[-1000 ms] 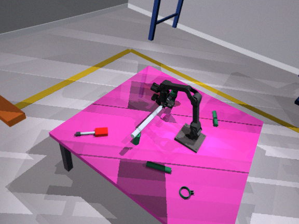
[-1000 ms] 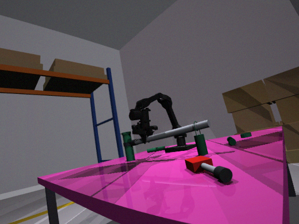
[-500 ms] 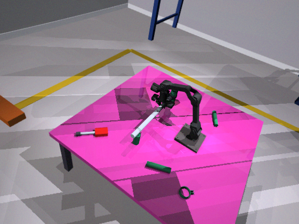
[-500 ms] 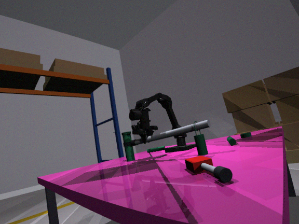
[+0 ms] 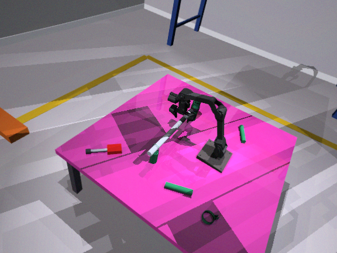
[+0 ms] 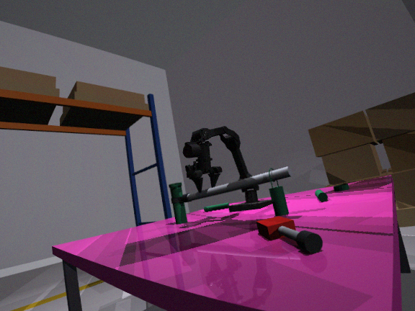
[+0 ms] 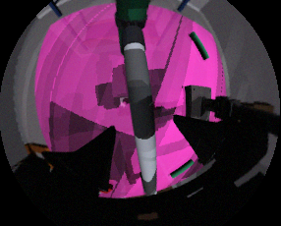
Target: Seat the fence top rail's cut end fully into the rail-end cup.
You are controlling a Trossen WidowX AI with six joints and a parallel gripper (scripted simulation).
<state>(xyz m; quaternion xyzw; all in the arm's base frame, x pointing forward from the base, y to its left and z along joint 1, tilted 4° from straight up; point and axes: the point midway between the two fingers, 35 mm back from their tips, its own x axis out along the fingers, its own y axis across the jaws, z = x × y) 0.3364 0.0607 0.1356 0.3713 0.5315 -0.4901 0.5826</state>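
Note:
The grey-white rail (image 5: 159,143) (image 6: 259,178) (image 7: 146,154) slopes down toward the big green post (image 5: 196,105) (image 6: 180,212) (image 7: 132,10). Its low end enters the dark end cup (image 6: 184,197) (image 7: 132,35) on the post's upper part, below the cap; how deep it sits inside is hidden. The rail's other end passes through the thin wire loop on the short green post (image 5: 153,157) (image 6: 279,201) and sticks out beyond it. My gripper (image 5: 183,117) (image 6: 206,188) (image 7: 144,123) is open, with its fingers wide apart on either side of the rail. The wrist view shows gaps on both sides.
A mallet with a red head (image 5: 114,149) (image 6: 275,227) lies on the magenta table. Green cylinders (image 5: 178,188) (image 5: 242,133) lie near the arm's base plate (image 5: 202,155). A dark green ring clamp (image 5: 208,222) lies near the table's front edge.

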